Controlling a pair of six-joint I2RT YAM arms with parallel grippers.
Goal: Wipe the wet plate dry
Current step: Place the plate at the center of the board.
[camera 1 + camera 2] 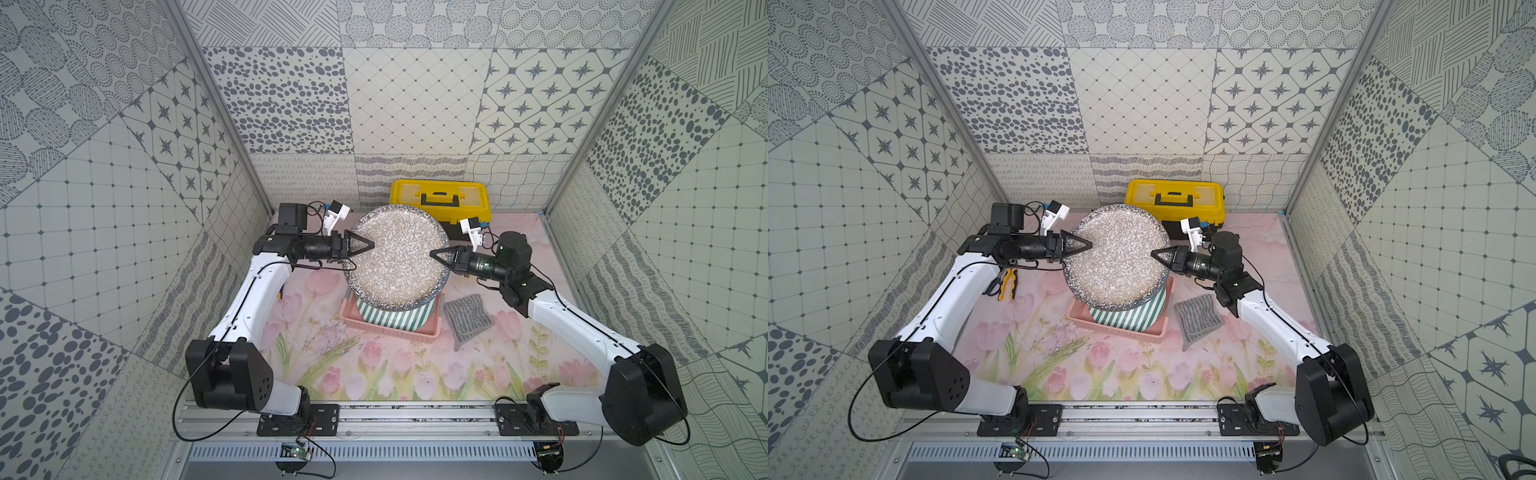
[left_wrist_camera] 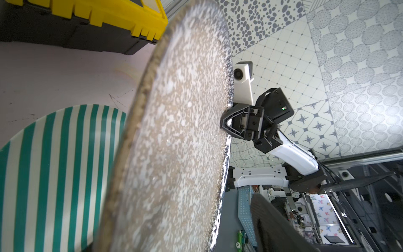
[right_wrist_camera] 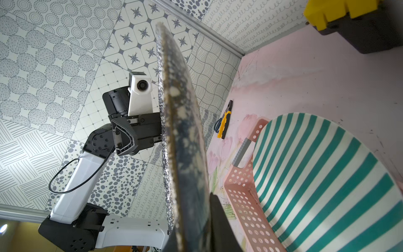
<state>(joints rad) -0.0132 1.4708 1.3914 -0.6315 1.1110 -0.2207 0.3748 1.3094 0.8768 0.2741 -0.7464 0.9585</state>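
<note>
Top views, both alike: a speckled plate [image 1: 399,257] is held in the air, tilted, with its face turned up toward the camera. It is held above a green-striped plate [image 1: 395,321] set in a pink basket [image 1: 348,316] on the flowered tabletop [image 1: 374,374]. One side of the speckled rim is pinched by the right end effector [image 1: 438,254], whose jaws are closed tight on it; this clamp is seen plainly in the left wrist view. The opposite rim is straddled by the left end effector [image 1: 365,245], whose jaws are spread wide, so nothing is gripped there. A grey knitted cloth [image 1: 467,318] is laid flat on the tabletop just beside the basket, on the right arm's side, untouched.

A handover is judged to be under way. For it to be done well, the plate should be kept steady and clear of the striped plate by the single grip. The left end effector should be drawn straight back off the rim without knocking it, and the cloth fetched next. Wetness cannot be made out.
</note>
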